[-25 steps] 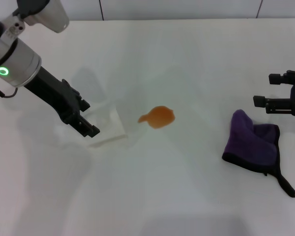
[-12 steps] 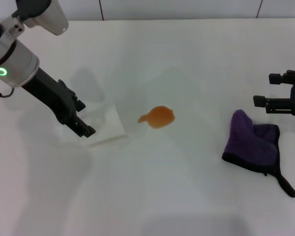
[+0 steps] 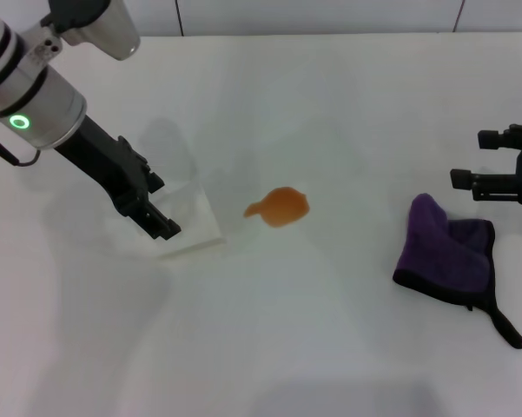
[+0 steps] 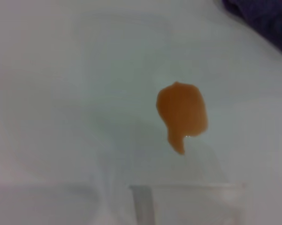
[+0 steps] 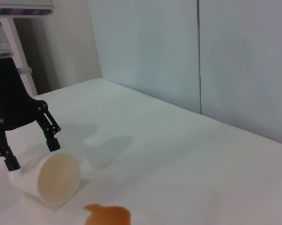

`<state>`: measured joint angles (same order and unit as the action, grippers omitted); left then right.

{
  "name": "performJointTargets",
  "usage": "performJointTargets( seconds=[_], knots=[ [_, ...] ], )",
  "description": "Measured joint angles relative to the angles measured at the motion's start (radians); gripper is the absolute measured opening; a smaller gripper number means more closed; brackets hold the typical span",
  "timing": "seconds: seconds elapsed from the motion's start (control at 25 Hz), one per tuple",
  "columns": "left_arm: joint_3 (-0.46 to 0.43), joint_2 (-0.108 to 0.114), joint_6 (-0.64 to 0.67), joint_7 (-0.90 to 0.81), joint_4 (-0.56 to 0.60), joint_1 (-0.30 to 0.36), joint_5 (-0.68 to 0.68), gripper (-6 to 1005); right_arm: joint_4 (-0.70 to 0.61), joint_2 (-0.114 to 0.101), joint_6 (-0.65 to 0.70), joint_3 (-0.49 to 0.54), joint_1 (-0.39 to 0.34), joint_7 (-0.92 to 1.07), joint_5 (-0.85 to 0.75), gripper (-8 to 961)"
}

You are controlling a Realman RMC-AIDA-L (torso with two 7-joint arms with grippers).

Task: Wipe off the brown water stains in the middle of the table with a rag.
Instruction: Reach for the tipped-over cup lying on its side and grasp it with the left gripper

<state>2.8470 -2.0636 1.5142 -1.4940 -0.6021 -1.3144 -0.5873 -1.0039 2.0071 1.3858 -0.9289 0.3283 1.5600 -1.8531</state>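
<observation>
The stain (image 3: 279, 207) is seen near the middle of the white counter (image 3: 330, 104), an orange-brown blotch with a short pointed tail toward 9 o'clock in the head view. It is also shown in the left wrist view (image 4: 182, 114) and at the lower edge of the right wrist view (image 5: 107, 214).

The rag (image 3: 449, 254) is found well apart from the stain, at about 3 o'clock from it, bunched into a purple heap with black edging; its thin black tab (image 3: 504, 325) is trailed toward 5 o'clock. A corner of the rag (image 4: 265, 18) is caught in the left wrist view.

A translucent cup (image 3: 188, 215) is laid on its side at 9 o'clock from the stain, its beige inside turned toward the right wrist camera (image 5: 52, 178). The left gripper (image 3: 153, 215) is held over the cup, with its jaws spread and the fingertips apart just above the cup's wall, as is seen from the right wrist view (image 5: 32, 149).

The right gripper (image 3: 495, 161) is parked at the counter's 3 o'clock edge, just beyond the rag, its jaws spread and nothing between them.
</observation>
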Motion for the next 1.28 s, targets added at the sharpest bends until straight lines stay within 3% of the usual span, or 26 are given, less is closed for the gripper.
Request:
performJointTargets(
  seconds=[1.28],
  knots=[
    [0.000, -0.007, -0.042, 0.000, 0.038, 0.000, 0.010, 772, 0.003, -0.001, -0.001, 0.012, 0.000, -0.012, 0.011, 825]
  ],
)
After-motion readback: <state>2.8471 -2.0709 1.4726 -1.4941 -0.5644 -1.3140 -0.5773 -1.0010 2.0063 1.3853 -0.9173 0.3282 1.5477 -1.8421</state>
